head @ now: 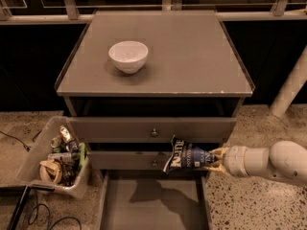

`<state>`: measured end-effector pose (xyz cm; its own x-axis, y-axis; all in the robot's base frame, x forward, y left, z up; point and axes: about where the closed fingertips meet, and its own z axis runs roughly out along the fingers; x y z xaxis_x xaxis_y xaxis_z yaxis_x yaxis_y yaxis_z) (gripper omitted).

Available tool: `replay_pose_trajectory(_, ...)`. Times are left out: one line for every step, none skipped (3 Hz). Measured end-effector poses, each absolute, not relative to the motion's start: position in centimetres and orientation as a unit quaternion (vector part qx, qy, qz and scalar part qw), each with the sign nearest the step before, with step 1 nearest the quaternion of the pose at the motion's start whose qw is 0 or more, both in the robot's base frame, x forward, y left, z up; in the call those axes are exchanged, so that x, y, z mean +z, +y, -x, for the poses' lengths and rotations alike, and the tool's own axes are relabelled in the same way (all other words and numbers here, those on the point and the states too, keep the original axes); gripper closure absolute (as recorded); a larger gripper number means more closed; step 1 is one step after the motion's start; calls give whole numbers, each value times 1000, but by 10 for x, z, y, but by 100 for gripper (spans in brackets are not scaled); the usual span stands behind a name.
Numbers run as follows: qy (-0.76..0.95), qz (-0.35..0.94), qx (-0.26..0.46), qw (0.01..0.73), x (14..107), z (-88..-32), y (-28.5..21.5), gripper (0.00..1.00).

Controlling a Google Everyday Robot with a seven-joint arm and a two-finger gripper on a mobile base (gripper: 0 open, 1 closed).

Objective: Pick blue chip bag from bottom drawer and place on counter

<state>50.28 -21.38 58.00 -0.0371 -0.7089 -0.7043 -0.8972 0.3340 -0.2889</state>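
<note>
Gripper comes in from the right on a white arm, below the bench's front edge, toward its front-right corner. It is clamped on the right end of the blue chip bag. The bag is held in the air, lying roughly sideways with its lettered end pointing left, in front of the lower knobbed drawer and above the bottom drawer. It touches neither the drawer floor nor the bench.

Bottom drawer is pulled out, grey floor visible, with the bag's shadow on it. The upper knobbed drawer sits slightly out.

Bench is a grey top carrying a white bowl, upright, toward the left edge and nearer the front than the back. There are small chips along the front edge near the front-right corner.

On the floor left of the bench is a clear bin of mixed trash, with dark cables in front of it. A white post leans off to the right.
</note>
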Motion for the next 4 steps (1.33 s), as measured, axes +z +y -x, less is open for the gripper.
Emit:
replay_pose_trajectory(711, 573, 101, 395, 588, -507, -212, 100)
replay_pose_trajectory(699, 592, 67, 395, 630, -512, -201, 100)
replay_pose_trajectory(682, 615, 12, 396, 689, -514, -186, 100)
replay_pose_trajectory(667, 626, -41, 402, 754, -514, -176, 100)
